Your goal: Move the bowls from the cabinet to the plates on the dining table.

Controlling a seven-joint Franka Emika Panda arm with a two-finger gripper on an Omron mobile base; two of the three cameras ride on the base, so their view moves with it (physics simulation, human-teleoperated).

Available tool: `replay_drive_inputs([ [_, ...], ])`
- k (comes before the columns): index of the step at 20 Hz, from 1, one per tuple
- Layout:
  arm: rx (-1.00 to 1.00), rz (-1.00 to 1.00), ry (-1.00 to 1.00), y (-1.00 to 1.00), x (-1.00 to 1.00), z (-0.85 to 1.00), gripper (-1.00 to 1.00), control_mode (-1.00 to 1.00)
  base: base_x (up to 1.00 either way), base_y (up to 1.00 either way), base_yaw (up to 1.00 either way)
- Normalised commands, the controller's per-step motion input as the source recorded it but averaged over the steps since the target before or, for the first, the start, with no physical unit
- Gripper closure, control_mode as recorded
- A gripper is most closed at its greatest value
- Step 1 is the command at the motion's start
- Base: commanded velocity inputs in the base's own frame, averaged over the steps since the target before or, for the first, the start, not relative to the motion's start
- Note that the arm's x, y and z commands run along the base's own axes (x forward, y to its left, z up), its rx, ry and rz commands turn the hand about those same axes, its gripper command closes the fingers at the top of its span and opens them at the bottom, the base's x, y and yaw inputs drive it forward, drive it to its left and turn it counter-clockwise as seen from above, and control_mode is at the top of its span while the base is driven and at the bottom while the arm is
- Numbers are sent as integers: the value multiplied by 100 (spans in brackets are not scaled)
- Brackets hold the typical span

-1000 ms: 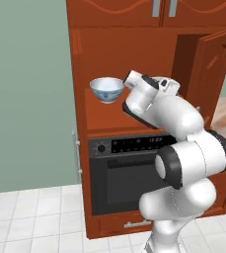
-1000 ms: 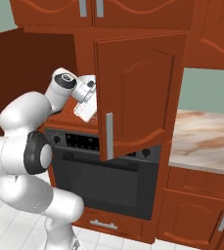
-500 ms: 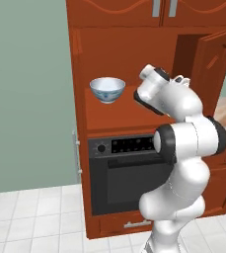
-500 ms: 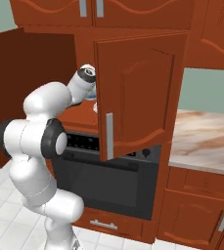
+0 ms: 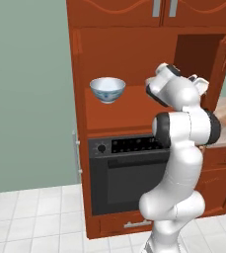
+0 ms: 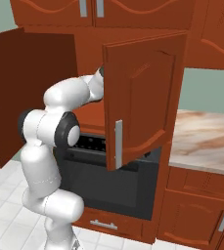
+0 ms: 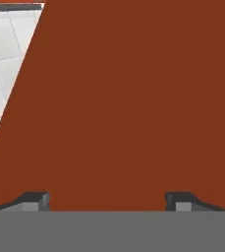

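Note:
A white bowl (image 5: 107,89) with a blue pattern stands upright on the left of the shelf in the open reddish-brown cabinet (image 5: 129,106). My arm reaches into the cabinet to the right of the bowl, well apart from it. In the right base view the hand is hidden behind the half-open right door (image 6: 140,97). In the hand view my gripper (image 7: 107,202) is open, its fingertips (image 7: 35,201) wide apart with nothing between them, close to a plain reddish-brown surface. The plates are out of view.
The left door (image 6: 28,93) swings wide open. A black oven (image 5: 129,173) sits under the shelf. A marble-patterned top (image 6: 206,141) lies to the right over low drawer cabinets (image 6: 196,215). White floor tiles (image 5: 30,217) lie below.
The arm has swung right and further into the cabinet, away from the bowl, so the hand now sits behind the right door. The bowl has not moved.

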Motion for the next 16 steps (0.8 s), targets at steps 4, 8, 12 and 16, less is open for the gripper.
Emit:
replay_drive_inputs([
  [4, -10, -23, -1, -57, -4, -10, -100, -100, 0, 0, 0],
  [8, -10, -22, -8, -57, -1, -16, -100, -100, 0, 0, 0],
  [12, -9, -20, -11, -59, 0, -17, -100, -100, 0, 0, 0],
  [16, -8, -16, -14, -59, 0, -14, -100, -100, 0, 0, 0],
])
